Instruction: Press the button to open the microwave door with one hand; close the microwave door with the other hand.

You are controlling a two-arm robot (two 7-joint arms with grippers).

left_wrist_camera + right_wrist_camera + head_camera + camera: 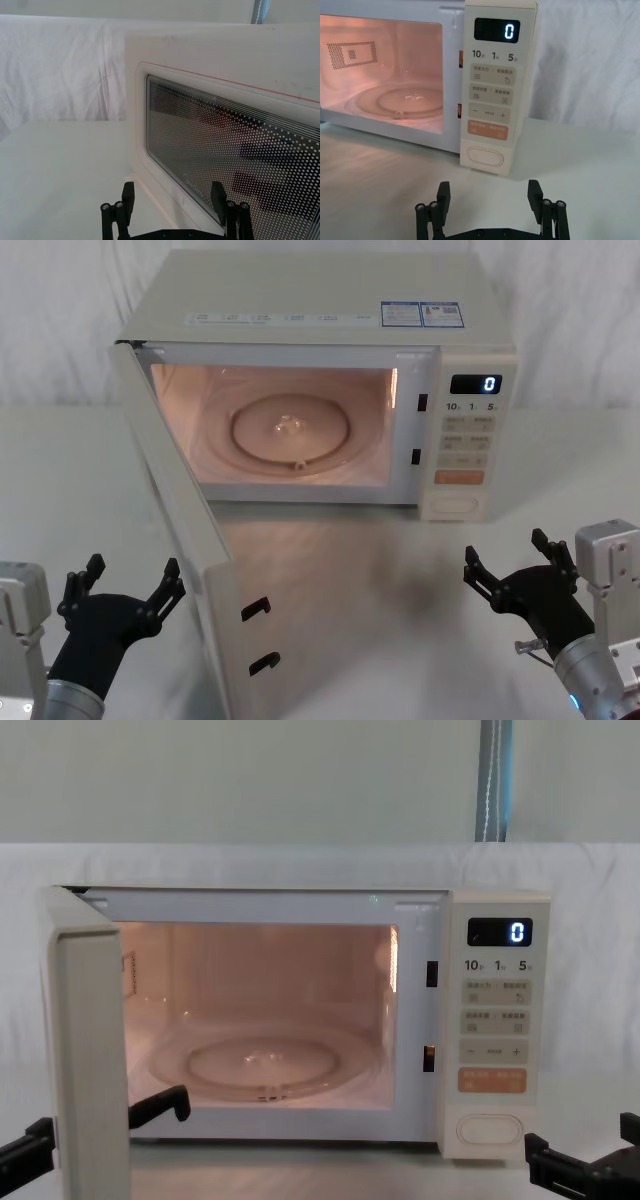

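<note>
The cream microwave (320,310) stands at the back of the table with its cavity lit. Its door (190,530) is swung wide open on the left, edge pointing toward me. My left gripper (133,575) hangs open low at the left, beside the door's outer face; the left wrist view shows the door window (225,145) close ahead of the open left gripper (172,192). The cream pill-shaped button (456,505) sits at the bottom of the control panel. My right gripper (505,552) is open in front of the button (484,156), apart from it.
A glass turntable (290,430) lies in the lit cavity. The display (497,30) reads 0. Two black latch hooks (257,608) stick out of the door's free edge. White cloth covers the table (400,590) and the backdrop.
</note>
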